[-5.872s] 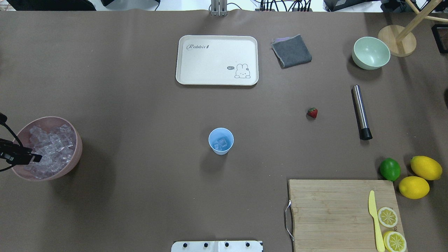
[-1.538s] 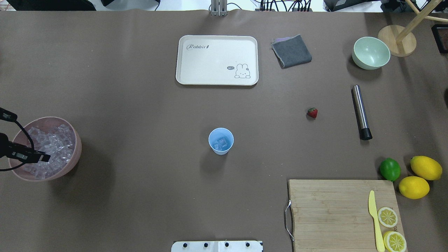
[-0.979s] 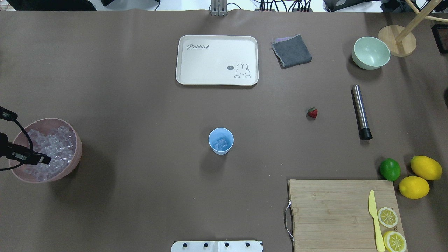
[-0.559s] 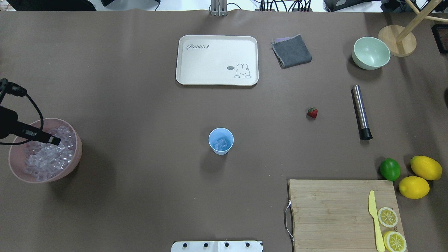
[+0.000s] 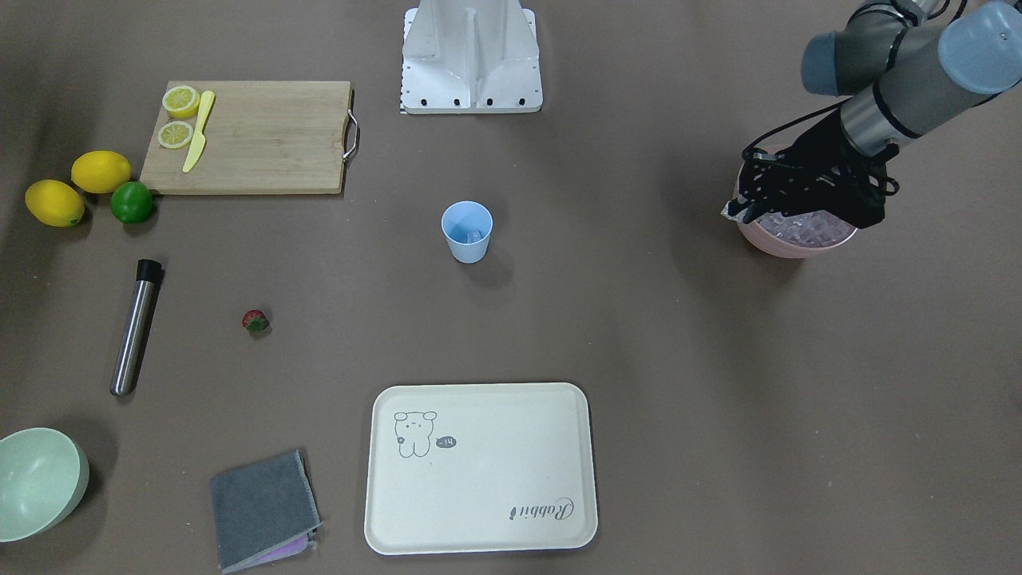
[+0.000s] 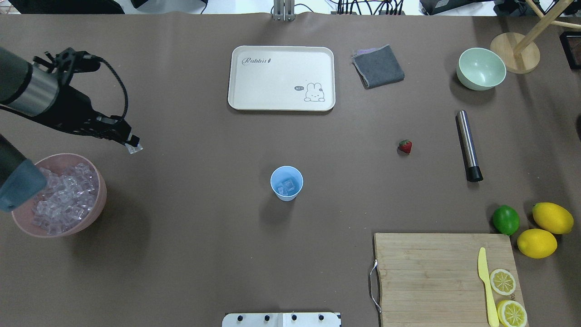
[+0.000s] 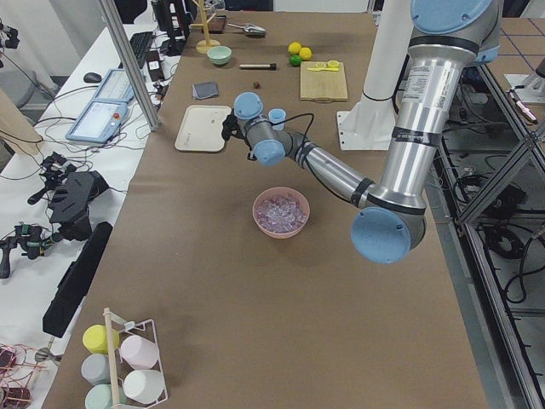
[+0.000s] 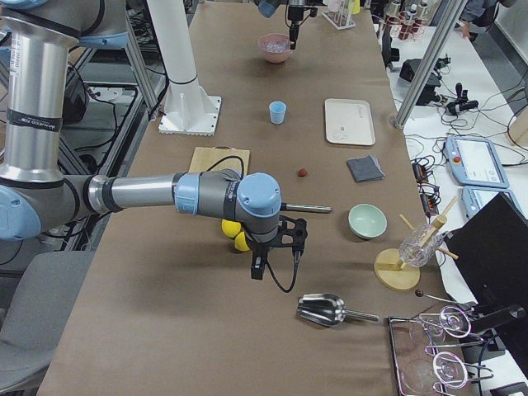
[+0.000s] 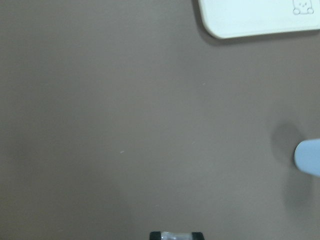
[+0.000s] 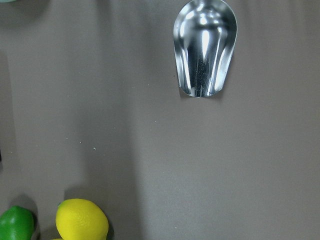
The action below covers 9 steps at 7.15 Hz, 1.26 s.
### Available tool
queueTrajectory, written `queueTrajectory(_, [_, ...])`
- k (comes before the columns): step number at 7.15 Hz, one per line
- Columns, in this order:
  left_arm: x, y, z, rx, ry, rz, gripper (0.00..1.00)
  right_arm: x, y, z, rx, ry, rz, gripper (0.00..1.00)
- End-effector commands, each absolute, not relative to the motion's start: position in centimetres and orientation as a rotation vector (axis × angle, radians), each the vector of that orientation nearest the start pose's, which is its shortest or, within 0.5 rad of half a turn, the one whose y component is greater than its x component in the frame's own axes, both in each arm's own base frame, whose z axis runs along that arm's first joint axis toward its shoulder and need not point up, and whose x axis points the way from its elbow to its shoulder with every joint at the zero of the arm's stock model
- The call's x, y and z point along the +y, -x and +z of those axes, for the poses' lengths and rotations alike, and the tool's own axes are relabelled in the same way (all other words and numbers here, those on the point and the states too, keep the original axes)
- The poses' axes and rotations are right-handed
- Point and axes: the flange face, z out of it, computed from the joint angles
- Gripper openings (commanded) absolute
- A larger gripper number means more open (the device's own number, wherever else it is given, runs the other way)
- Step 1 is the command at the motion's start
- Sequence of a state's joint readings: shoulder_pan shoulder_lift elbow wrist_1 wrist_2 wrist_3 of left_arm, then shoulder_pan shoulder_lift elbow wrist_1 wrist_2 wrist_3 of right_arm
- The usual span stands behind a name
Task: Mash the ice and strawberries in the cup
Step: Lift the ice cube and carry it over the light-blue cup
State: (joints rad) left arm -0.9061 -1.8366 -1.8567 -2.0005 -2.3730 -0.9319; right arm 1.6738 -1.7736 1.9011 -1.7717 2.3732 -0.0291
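Note:
The light blue cup stands upright mid-table with a few ice cubes inside. More ice fills the pink bowl at the left edge. My left gripper hangs above the bare table just beyond that bowl, well left of the cup, shut on one clear ice cube. The strawberry lies alone to the right of the cup. My right gripper shows only in the exterior right view, near the lemons, and I cannot tell if it is open or shut.
A steel muddler lies right of the strawberry. A white tray, grey cloth and pale green bowl sit along the far side. A cutting board, lime and lemons are near right. A metal scoop lies under the right wrist.
My left gripper has lifted out of the pink bowl and moved away and toward the table's middle, carrying an ice cube. The bowl shifted slightly. Cup and strawberry have not moved.

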Motion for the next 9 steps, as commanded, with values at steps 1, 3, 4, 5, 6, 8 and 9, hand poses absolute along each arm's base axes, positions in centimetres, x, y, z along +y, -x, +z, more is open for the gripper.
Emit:
queueTrajectory(1, [-46.1, -37.3, 25.2, 1.155, -0.084, 0.051, 0.13, -38.9, -10.2, 60.4, -0.805, 0.024, 0.102, 1.00])
queueTrajectory(3, [-44.2, -43.5, 16.8, 1.075, -0.057, -0.026, 0.13, -38.9, -10.3, 60.1, -0.805, 0.020, 0.103, 1.00])
queueTrajectory(4, [-42.3, -46.7, 15.0, 1.069, -0.042, -0.033, 0.13, -38.8, -10.3, 60.2, -0.805, 0.020, 0.102, 1.00])
queueTrajectory(5, [-43.1, -48.9, 13.5, 1.056, -0.053, -0.075, 0.13, -38.8, -10.3, 59.9, -0.805, 0.016, 0.101, 1.00])
queueTrajectory(6, [-42.4, -52.0, 12.3, 1.039, -0.061, -0.099, 0.13, -38.7, -10.3, 59.6, -0.805, 0.012, 0.100, 1.00])
queueTrajectory(8, [-42.7, -53.6, 12.9, 1.012, -0.067, -0.108, 0.13, -38.7, -10.3, 59.7, -0.805, 0.014, 0.101, 1.00])
queueTrajectory(9, [-43.3, -54.2, 13.4, 0.995, -0.090, -0.125, 0.13, -38.7, -10.2, 59.8, -0.805, 0.015, 0.100, 1.00])
